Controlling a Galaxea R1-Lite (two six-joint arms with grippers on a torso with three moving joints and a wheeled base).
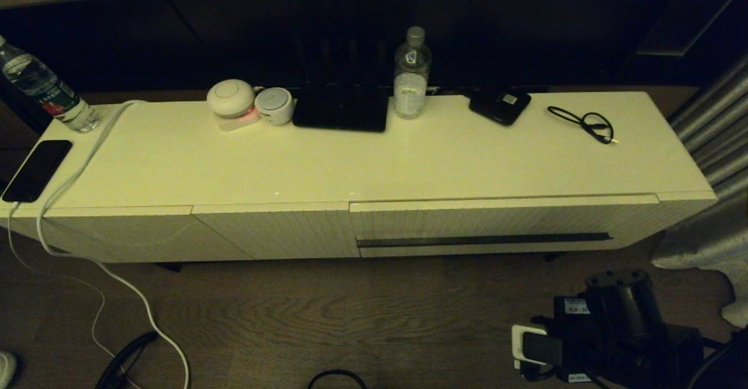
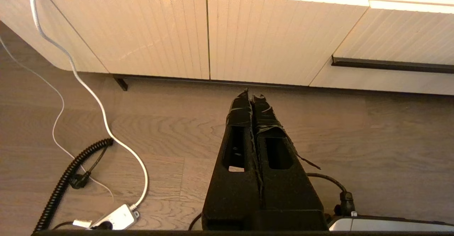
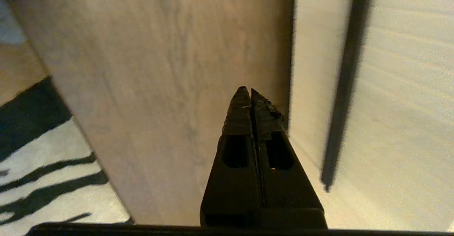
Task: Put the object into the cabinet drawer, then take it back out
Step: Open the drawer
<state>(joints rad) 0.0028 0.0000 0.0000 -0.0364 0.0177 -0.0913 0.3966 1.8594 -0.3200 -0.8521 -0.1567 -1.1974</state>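
The cabinet drawer [image 1: 485, 221] is pushed in flush, its dark handle strip [image 1: 484, 240] running across the ribbed front. A flat black box lies at the back of the cabinet top between the white round items and the bottle. It looks like a router, though its detail is lost in the dim light. My right gripper [image 3: 247, 90] is shut and empty, low over the floor just in front of the drawer [image 3: 400, 87]; its arm [image 1: 613, 325] shows at the lower right. My left gripper [image 2: 252, 94] is shut and empty, parked low before the left panels.
On the cabinet top stand a water bottle [image 1: 412, 73], a small black device [image 1: 499, 104], a thin black cable [image 1: 584, 123], two white round items [image 1: 248, 104] and a phone [image 1: 38, 170]. A white cord [image 1: 87, 249] trails to the floor. Curtains [image 1: 713, 132] hang at right.
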